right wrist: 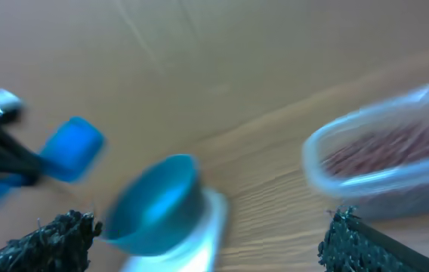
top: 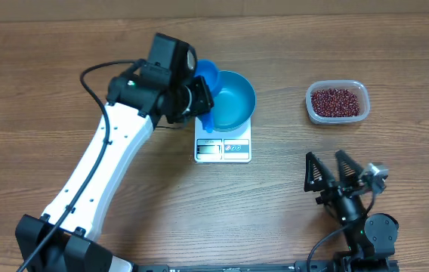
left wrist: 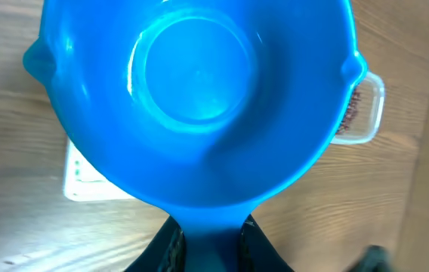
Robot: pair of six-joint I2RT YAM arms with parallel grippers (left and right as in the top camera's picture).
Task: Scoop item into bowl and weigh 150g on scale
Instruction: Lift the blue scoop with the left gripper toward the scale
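Wood-grain table (top: 63, 45), matte brown planks. Left gripper (top: 198, 100) is clamped narrow on the handle of a bright blue scoop (top: 207, 75). In the left wrist view the flat handle runs down between the two black fingers (left wrist: 256, 243). Scoop (left wrist: 199, 98) is glossy moulded plastic: round cup, flat circular bottom, small lugs on the rim, inside showing only bare blue. It hangs at the left rim of the bowl (top: 235, 98).

The bowl is round, deep and smooth-sided, teal-blue, with a bare shiny interior. It sits on the scale (top: 223, 147), a flat white rectangle with a pale display and buttons on the front edge; the bowl overhangs its back.

Beans (top: 337, 100), tiny dark red-brown grains in a loose mass, lie in a clear rounded-rectangular plastic tub (top: 310, 97), well right of the scale.

Right gripper (top: 325, 159) sits near the front edge, below the tub, jaws spread wide, holding nothing. Its finger pads (right wrist: 60, 236) look dark and rough. Right wrist view is blurred, so no fine detail there.
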